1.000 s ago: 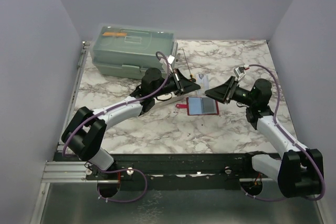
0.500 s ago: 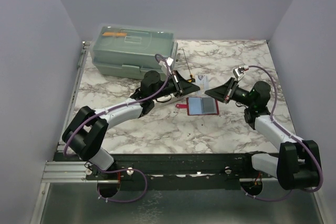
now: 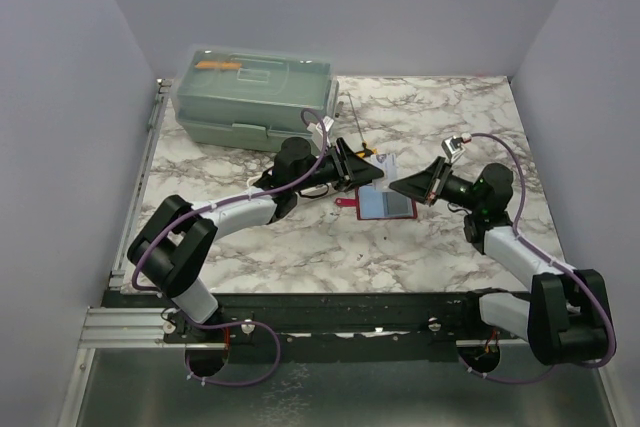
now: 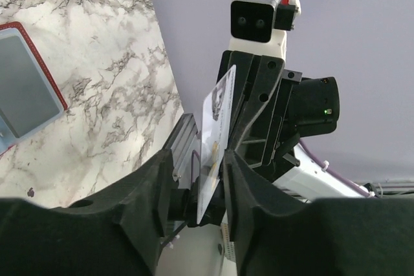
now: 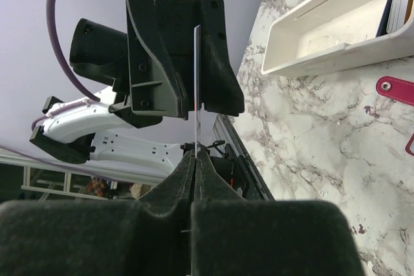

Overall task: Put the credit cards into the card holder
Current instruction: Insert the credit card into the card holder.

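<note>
My right gripper [image 5: 195, 154] is shut on the lower edge of a pale printed credit card [image 5: 195, 82], seen edge-on and upright. My left gripper [image 4: 199, 163] faces it with open jaws on either side of the same card [image 4: 217, 137], a gap showing on one side. In the top view the two grippers meet over the mid table, left [image 3: 370, 169] and right [image 3: 400, 185], with the card [image 3: 389, 162] between them. The red card holder [image 3: 383, 204] lies flat just below them with a blue-grey card face showing on it. It also shows in the left wrist view [image 4: 19, 88].
A pale green lidded plastic box [image 3: 255, 97] stands at the back left, and a white open tray shows in the right wrist view [image 5: 336, 24]. A thin rod [image 3: 355, 122] lies beside it. The card holder's red tab [image 5: 396, 88] lies near the box.
Both arms have dipped slightly. The left gripper opened around the card, and the right gripper dropped slightly lower and to the left with the card.
</note>
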